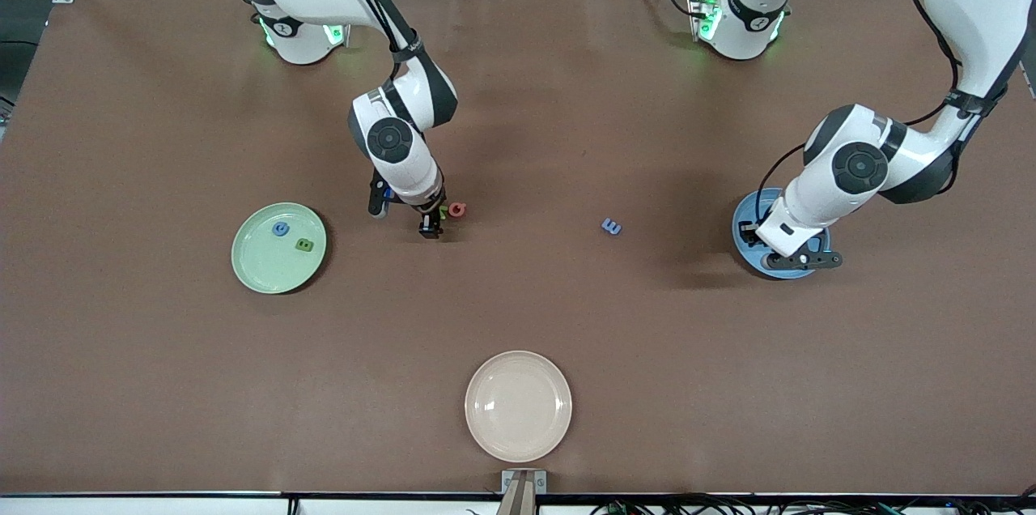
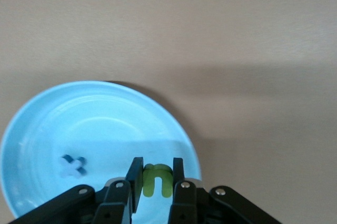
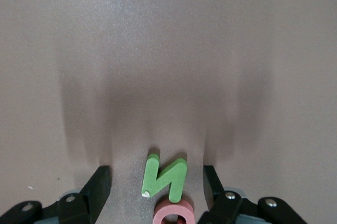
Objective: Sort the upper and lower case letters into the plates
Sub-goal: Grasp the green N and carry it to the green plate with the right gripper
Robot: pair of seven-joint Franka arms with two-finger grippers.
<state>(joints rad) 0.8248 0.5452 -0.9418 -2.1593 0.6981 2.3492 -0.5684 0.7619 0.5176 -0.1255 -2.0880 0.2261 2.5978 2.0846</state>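
Observation:
My right gripper point(image 1: 430, 227) is open and low over the table, its fingers on either side of a green N point(image 3: 164, 177). A red Q point(image 3: 174, 214) touches the N; both also show in the front view, the N point(image 1: 444, 214) beside the Q point(image 1: 457, 210). My left gripper point(image 2: 157, 174) is shut on a green u point(image 2: 157, 180) over the blue plate point(image 2: 47, 124), which holds a blue x point(image 2: 71, 166). The pale green plate point(image 1: 259, 272) holds a blue piece point(image 1: 281, 229) and a green piece point(image 1: 304, 245). A blue letter point(image 1: 612, 227) lies on the table between the arms.
A cream-beige plate point(image 1: 518, 406) sits near the table edge closest to the front camera. The blue plate point(image 1: 740, 225) is mostly covered by the left arm's hand point(image 1: 801, 260) in the front view. Brown mat covers the table.

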